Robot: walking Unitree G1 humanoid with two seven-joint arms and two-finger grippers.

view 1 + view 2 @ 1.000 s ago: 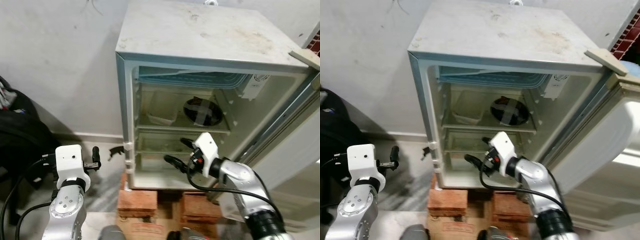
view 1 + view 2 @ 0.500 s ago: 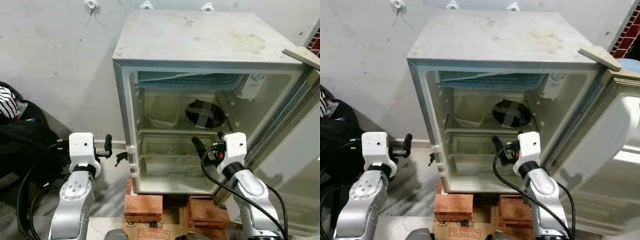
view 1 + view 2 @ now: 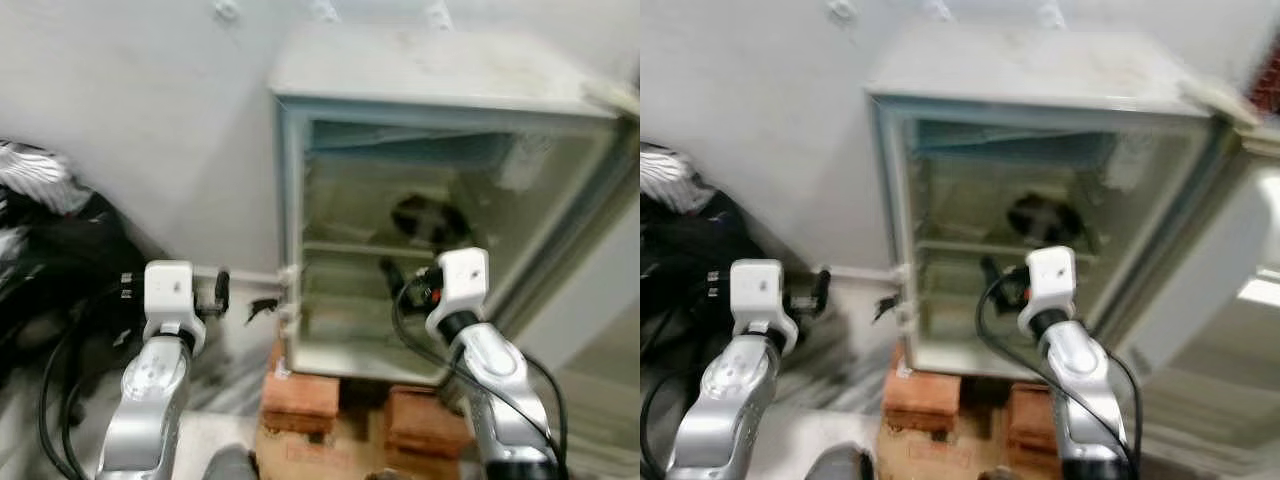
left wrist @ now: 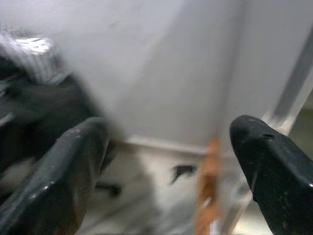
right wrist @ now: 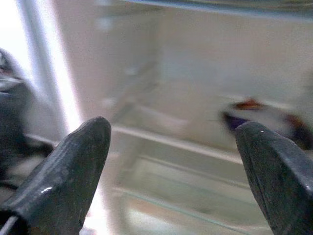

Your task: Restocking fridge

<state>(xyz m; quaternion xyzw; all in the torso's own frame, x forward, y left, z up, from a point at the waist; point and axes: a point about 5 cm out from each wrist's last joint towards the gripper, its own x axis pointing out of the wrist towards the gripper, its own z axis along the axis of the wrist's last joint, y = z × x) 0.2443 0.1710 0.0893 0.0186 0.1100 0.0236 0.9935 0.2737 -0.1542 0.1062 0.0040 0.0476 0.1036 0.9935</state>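
Fridge (image 3: 440, 75) stands straight ahead of the right tool, door (image 3: 1200, 270) swung wide on the robot's right, cabinet resting on bricks (image 3: 300, 395). Views are blurred. Inside, a dark round object (image 3: 430, 218) lies on the upper shelf (image 3: 350, 250), above and just beyond the right tool; what it is cannot be made out. Lower shelves look pale, contents unclear.

Right tool (image 3: 392, 283) is raised in front of the fridge opening, at the middle shelf level, fingers released and spread wide, grasping nothing. In the right wrist view its fingers (image 5: 63, 181) frame the fridge interior: shelf edges, a pale back wall, and a blurred dark-and-red thing (image 5: 264, 120) off toward one finger.

Left tool (image 3: 240, 300) is held out to the left of the fridge, near the cabinet's left front corner, in front of the wall (image 3: 150, 100). Fingers (image 4: 58, 181) are apart in the left wrist view, nothing between them; past them the wall, the baseboard and the fridge's edge.

Further left of the left tool, a black office chair stands by the wall, with something striped on top. Black cables (image 3: 50, 400) trail by the left arm.
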